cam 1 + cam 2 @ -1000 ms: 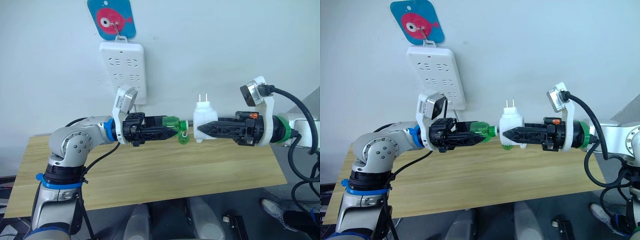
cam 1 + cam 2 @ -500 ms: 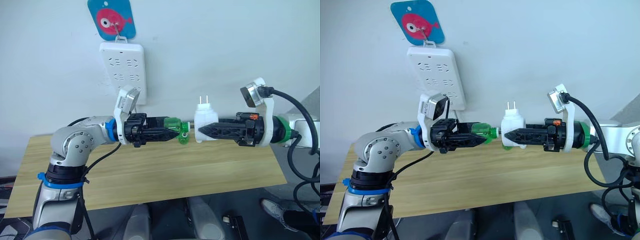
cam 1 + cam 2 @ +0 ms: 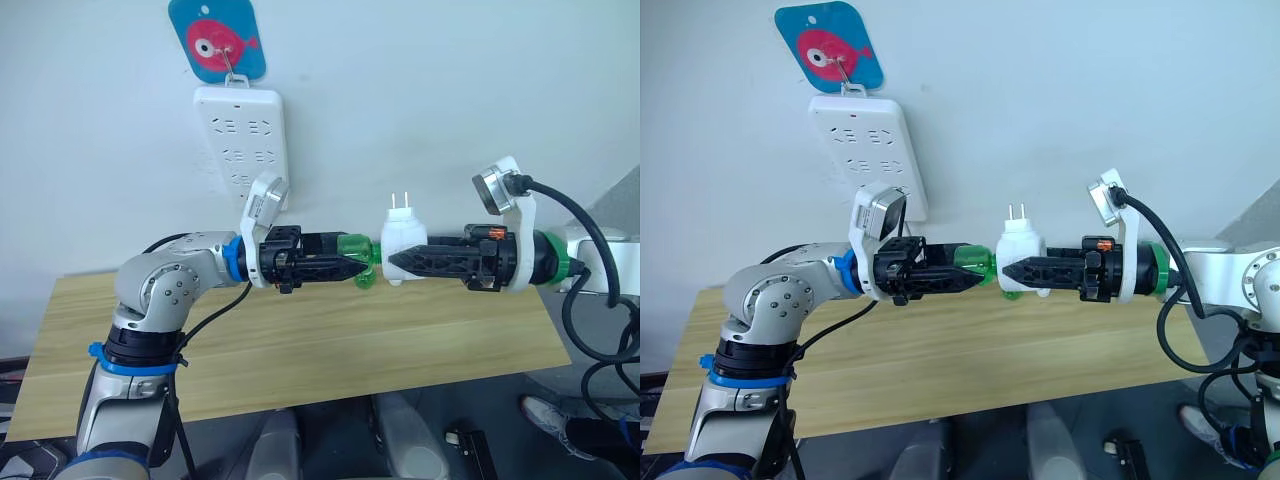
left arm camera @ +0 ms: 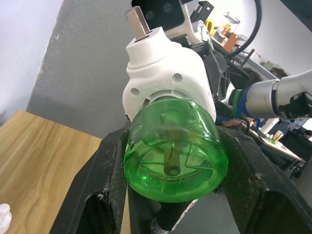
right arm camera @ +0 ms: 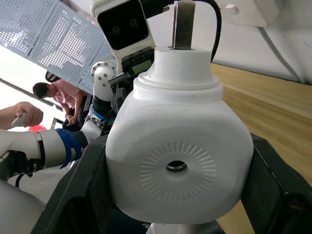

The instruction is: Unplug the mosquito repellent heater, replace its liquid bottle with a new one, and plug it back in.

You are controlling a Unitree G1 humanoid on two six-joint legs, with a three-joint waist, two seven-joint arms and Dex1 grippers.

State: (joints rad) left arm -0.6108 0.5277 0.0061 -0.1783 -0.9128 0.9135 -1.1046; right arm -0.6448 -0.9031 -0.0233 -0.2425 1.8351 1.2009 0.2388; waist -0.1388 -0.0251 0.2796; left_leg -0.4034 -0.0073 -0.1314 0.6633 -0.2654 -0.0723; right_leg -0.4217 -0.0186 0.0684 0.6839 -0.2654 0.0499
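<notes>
The green liquid bottle [image 3: 356, 245] now sits right up against the mosquito repellent heater [image 3: 403, 251]; a second ago there was a small gap between them. Both arms reach in toward each other, level, above the wooden table [image 3: 300, 345]. The left gripper [image 3: 362, 268] has its jaws closed around the bottle. The right gripper [image 3: 395, 265] has its jaws closed around the white heater, whose two metal prongs point up. The two things meet in the air, well above the table top and a little below the white power strip [image 3: 241, 130] on the wall. The table under them has a second green bottle on it.
</notes>
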